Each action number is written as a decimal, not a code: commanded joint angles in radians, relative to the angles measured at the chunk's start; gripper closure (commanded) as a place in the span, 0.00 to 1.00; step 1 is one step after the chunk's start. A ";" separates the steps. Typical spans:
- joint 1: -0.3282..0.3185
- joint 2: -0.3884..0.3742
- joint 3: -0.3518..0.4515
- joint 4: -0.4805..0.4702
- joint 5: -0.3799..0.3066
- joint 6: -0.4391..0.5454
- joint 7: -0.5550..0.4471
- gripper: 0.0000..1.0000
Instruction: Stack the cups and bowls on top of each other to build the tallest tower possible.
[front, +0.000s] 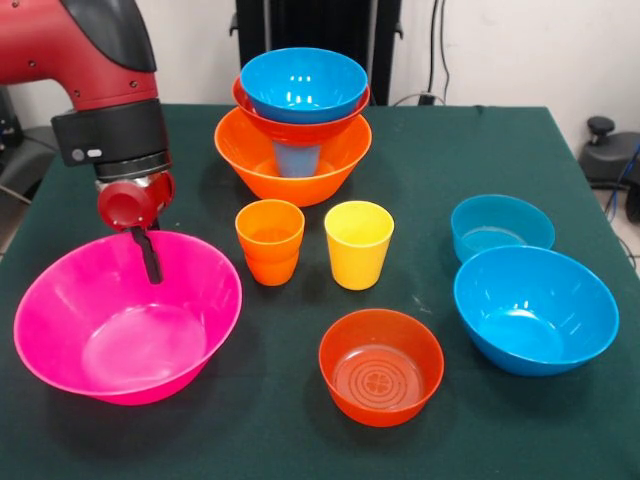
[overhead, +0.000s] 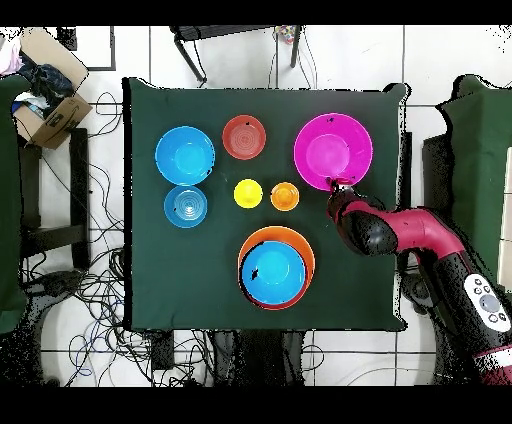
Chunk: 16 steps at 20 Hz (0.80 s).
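The tower stands at the table's far middle: a big orange bowl (front: 240, 150) holds a blue cup (front: 297, 160), with a red-orange bowl (front: 300, 127) and a blue bowl (front: 303, 85) resting on top; it also shows in the overhead view (overhead: 275, 268). An orange cup (front: 270, 240) and a yellow cup (front: 358, 243) stand side by side in the middle. A big pink bowl (front: 128, 315) sits front left. My gripper (front: 148, 255) hangs at its far rim and reaches down inside it; overhead (overhead: 338, 187) it is at the pink bowl's (overhead: 333, 150) edge. A second red-orange bowl (front: 381, 365) sits front centre.
A larger blue bowl (front: 535, 308) and a small shallow blue bowl (front: 501, 228) sit at the right. The green table (front: 450, 150) ends close behind the tower. A cardboard box (overhead: 50, 115) and cables lie on the floor beside the table.
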 joint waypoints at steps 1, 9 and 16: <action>0.053 -0.053 -0.077 0.053 -0.034 0.021 -0.045 1.00; -0.044 -0.260 0.003 0.241 0.051 0.022 -0.013 1.00; -0.120 -0.463 0.058 0.403 0.146 -0.017 0.094 1.00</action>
